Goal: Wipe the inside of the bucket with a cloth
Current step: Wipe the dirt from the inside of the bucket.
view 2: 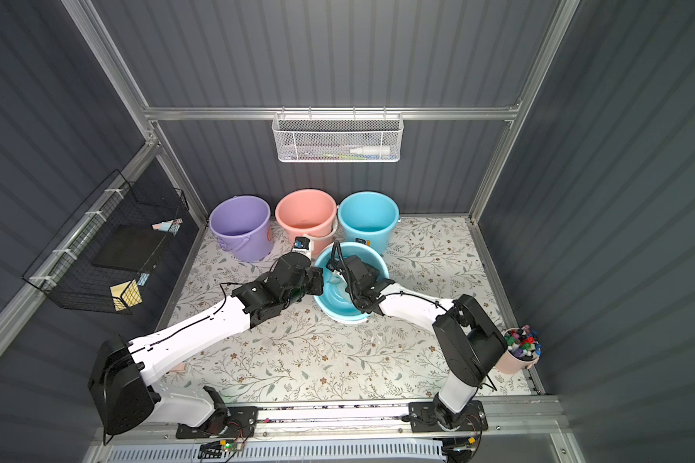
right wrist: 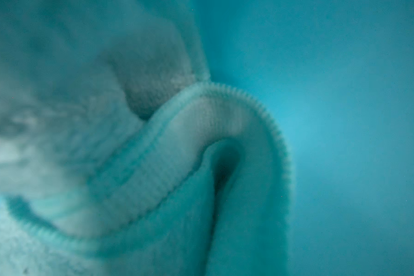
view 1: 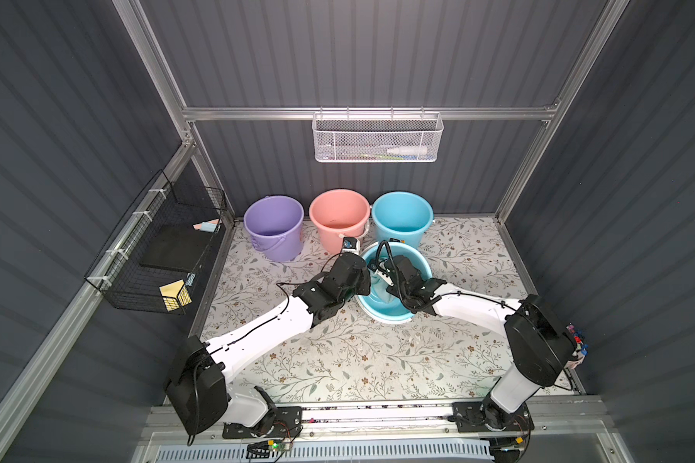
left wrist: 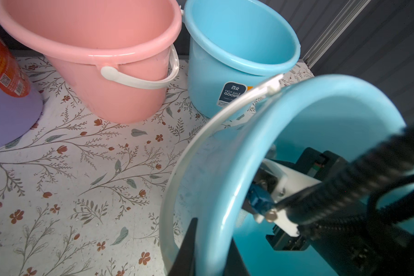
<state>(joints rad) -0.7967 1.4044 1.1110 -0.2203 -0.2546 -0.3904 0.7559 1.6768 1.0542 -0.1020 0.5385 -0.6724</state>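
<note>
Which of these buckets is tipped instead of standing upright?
The nearer blue bucket, tilted with an arm inside; the purple bucket, pink bucket and rear blue bucket stand upright.

Three plastic buckets stand upright in a row along the back of a floral-patterned tabletop: a purple bucket, a pink bucket and an upright blue bucket, close beside one another in both top views. The purple one carries an orange label, the pink one has a white handle hanging down, and the blue one bears a dark sticker reading "HOT-SALE GOODS". A white mesh basket on the back wall holds a white bottle lying on its side. A black wire basket on the side wall holds a yellow sponge and a flat black pad. In a top view, a pale pink cup of coloured markers sits at the opposite edge
</note>
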